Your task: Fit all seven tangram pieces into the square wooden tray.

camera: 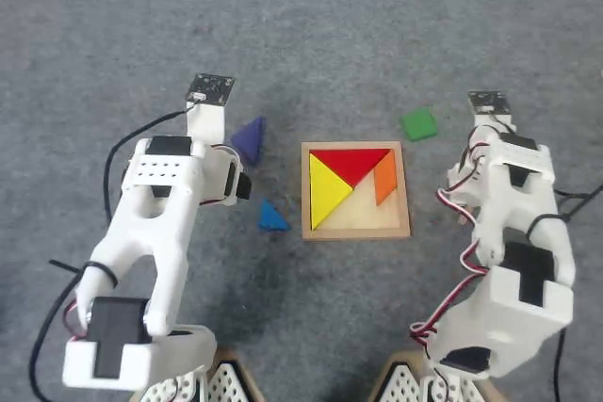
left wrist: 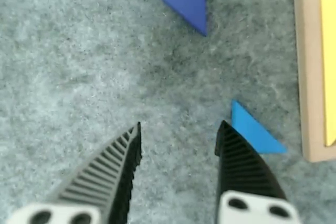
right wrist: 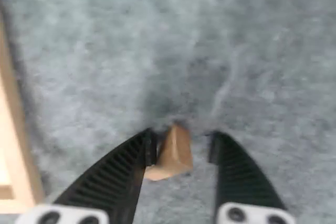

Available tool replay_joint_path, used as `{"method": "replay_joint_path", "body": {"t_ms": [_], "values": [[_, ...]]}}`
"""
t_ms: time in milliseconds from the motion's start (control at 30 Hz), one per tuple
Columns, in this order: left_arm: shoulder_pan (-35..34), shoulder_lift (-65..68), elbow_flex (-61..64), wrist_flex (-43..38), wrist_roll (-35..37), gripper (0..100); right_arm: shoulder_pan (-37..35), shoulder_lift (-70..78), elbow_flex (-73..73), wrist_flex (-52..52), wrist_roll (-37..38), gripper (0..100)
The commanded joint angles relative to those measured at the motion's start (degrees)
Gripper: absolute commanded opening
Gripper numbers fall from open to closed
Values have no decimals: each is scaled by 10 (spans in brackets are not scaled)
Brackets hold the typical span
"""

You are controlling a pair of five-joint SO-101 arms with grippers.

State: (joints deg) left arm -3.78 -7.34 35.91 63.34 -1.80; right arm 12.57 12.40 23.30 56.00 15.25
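Observation:
The square wooden tray [camera: 403,225] lies mid-table with a red triangle [camera: 350,163], a yellow triangle [camera: 326,189] and an orange piece [camera: 384,178] in it. To its left on the carpet lie a dark blue triangle [camera: 250,138] and a small light blue triangle [camera: 272,217]. A green square [camera: 418,123] is at the tray's far right. My left gripper [left wrist: 178,129] hangs open over bare carpet, one finger next to the light blue triangle [left wrist: 254,132]. My right gripper [right wrist: 181,135] is open around a small tan piece [right wrist: 173,156] that touches one finger.
Grey carpet covers the whole table. The left arm [camera: 165,195] stands left of the tray, the right arm [camera: 513,204] right of it. The tray's rim [left wrist: 310,77] is close beside the left gripper, and the rim [right wrist: 16,145] also edges the right wrist view.

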Motion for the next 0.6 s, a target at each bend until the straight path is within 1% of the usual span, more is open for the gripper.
{"method": "replay_joint_path", "body": {"t_ms": [0,133,233,400,467,567], "values": [[-4,-8,-9,-11,1,224,1,-5,-19,12,-8,16],[-6,-8,-9,-11,1,224,-19,-50,-21,31,-30,9],[-6,-8,-9,-11,1,224,-66,-86,-17,45,-45,9],[-8,-8,-9,-11,1,224,-189,-127,-18,59,-96,8],[-8,-8,-8,-11,1,224,-247,-131,-28,59,-117,8],[-8,-8,-7,-11,1,224,-313,-118,-62,59,-163,8]]}}
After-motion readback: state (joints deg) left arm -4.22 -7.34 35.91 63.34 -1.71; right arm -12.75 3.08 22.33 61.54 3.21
